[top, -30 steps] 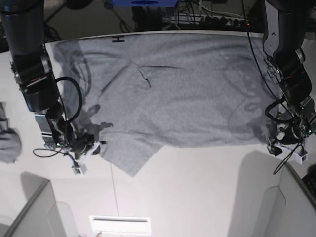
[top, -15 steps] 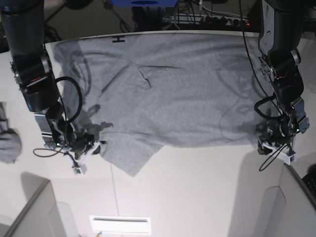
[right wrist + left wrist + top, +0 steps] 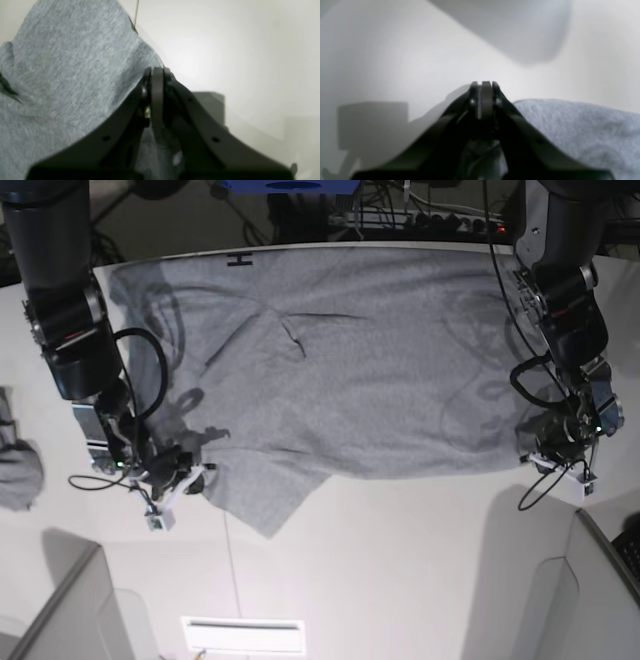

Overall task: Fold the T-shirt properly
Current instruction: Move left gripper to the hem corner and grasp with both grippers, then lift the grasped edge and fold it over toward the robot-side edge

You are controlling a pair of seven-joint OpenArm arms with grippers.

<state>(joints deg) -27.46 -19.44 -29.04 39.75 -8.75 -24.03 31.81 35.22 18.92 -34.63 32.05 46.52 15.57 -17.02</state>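
The T-shirt (image 3: 340, 360) is spread flat across the far half of the tabletop (image 3: 400, 560), plain side up. The right end effector (image 3: 190, 477) is seen closed at the near sleeve edge, with grey cloth bunched behind its tips; a grip on the shirt is judged likely. The left end effector (image 3: 560, 455) is closed at the near hem corner, cloth likewise visible beneath it.

If only a thin edge is pinched, it could slip out when lifted, leaving the fold lopsided. Uneven lifting by the two arms could skew the fold.

One black mark resembling "H" (image 3: 238, 259) is readable at the far edge.
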